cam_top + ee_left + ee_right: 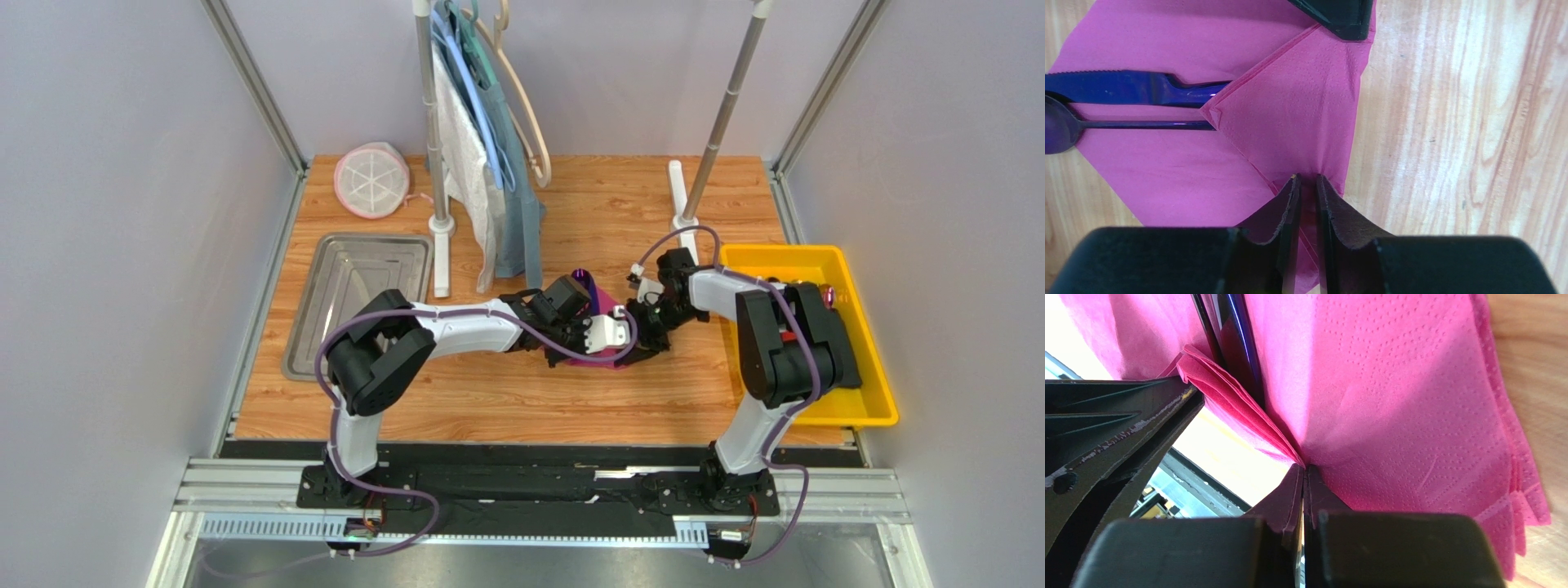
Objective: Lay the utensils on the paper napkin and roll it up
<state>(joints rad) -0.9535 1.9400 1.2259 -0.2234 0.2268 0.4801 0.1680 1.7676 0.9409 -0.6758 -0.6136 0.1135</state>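
I'm looking into a robotics lab cell: grey panels on metal posts are boxing in a wooden worktop with a mounting rail.

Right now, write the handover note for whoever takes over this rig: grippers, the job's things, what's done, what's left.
Left gripper: shut on the folded edge of the paper napkin.
Right gripper: shut on the napkin too.
Utensils: a knife and a spoon lie on the napkin, handles under the folded flap. The napkin lies on the table.
Done: utensils placed, one flap folded over them.
Left: roll the napkin up around them.
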